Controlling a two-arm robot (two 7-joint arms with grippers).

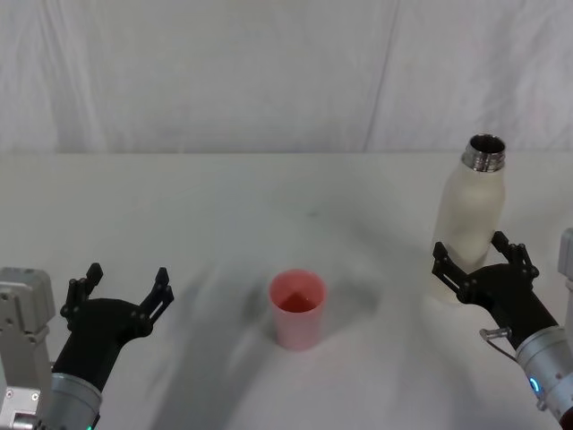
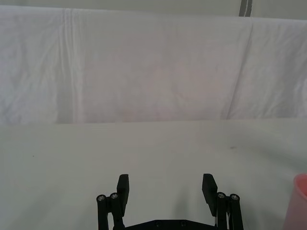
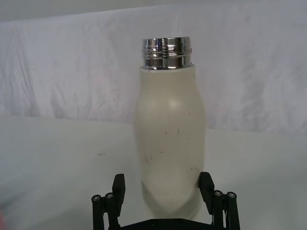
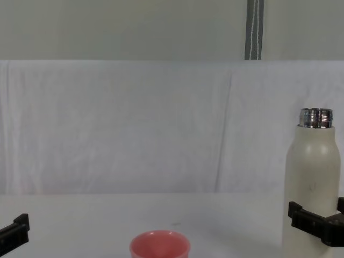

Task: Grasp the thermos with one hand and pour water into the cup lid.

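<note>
The thermos (image 1: pixel 470 224) is a tall cream-white bottle with an uncapped steel neck, standing upright at the table's right. My right gripper (image 1: pixel 479 260) is open, with one finger on each side of the bottle's lower body. In the right wrist view the thermos (image 3: pixel 168 139) stands between the fingers (image 3: pixel 118 188) of the right gripper (image 3: pixel 163 187). The pink cup lid (image 1: pixel 297 309) stands upright at the table's middle, well left of the thermos. My left gripper (image 1: pixel 125 287) hangs open at the near left, holding nothing. The chest view shows the thermos (image 4: pixel 312 183) and the cup lid (image 4: pixel 159 246).
A white cloth covers the table (image 1: pixel 224 206) and hangs as a backdrop (image 1: pixel 269 72) behind it. A bare stretch of cloth separates the cup lid from the thermos. The left wrist view has the cup lid (image 2: pixel 298 201) beside the open left gripper (image 2: pixel 166 184).
</note>
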